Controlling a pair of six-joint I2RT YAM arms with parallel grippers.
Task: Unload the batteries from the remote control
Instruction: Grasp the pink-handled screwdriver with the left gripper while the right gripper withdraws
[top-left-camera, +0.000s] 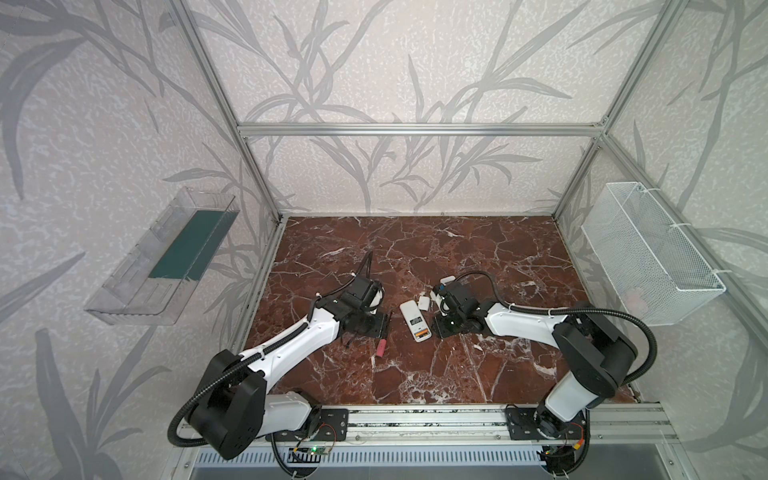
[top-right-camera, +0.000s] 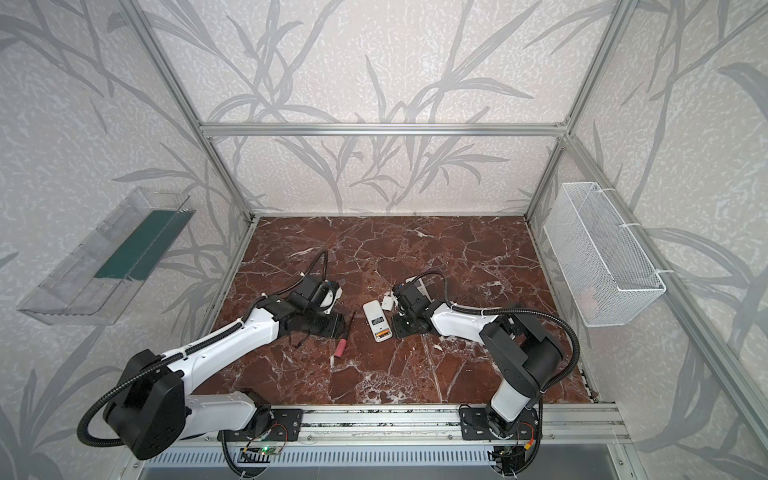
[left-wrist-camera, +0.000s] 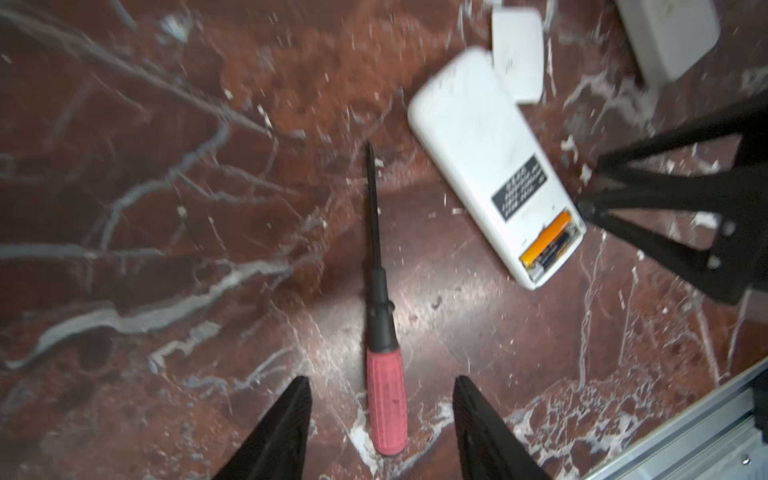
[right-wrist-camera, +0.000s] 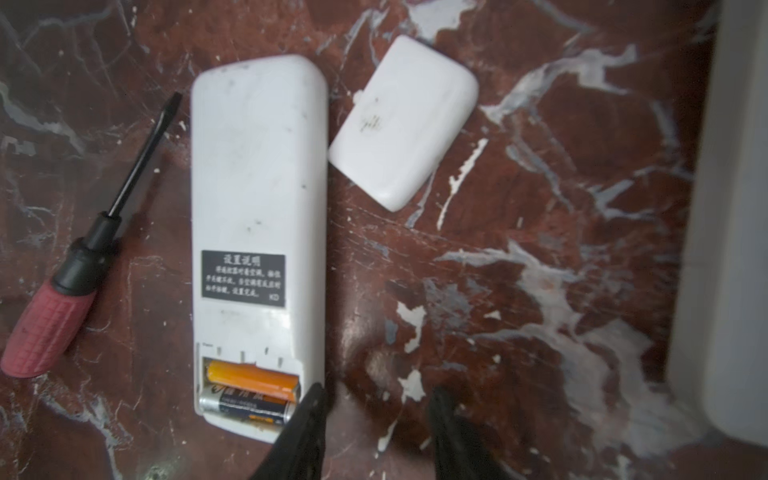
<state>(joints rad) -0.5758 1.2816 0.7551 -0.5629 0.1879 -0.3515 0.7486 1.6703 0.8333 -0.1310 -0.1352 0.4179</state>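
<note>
Glossy marble table (top-left-camera: 415, 374), white plastic remote (right-wrist-camera: 257, 187)

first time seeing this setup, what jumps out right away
The white rectangular plastic remote lies face down mid-table on the red-brown marble tabletop, its end compartment open with an orange cylindrical battery and a dark cylindrical battery side by side inside. A small white plastic cover lies loose beside it on one side, and a long pink-handled black-shafted screwdriver lies on the other.
</note>
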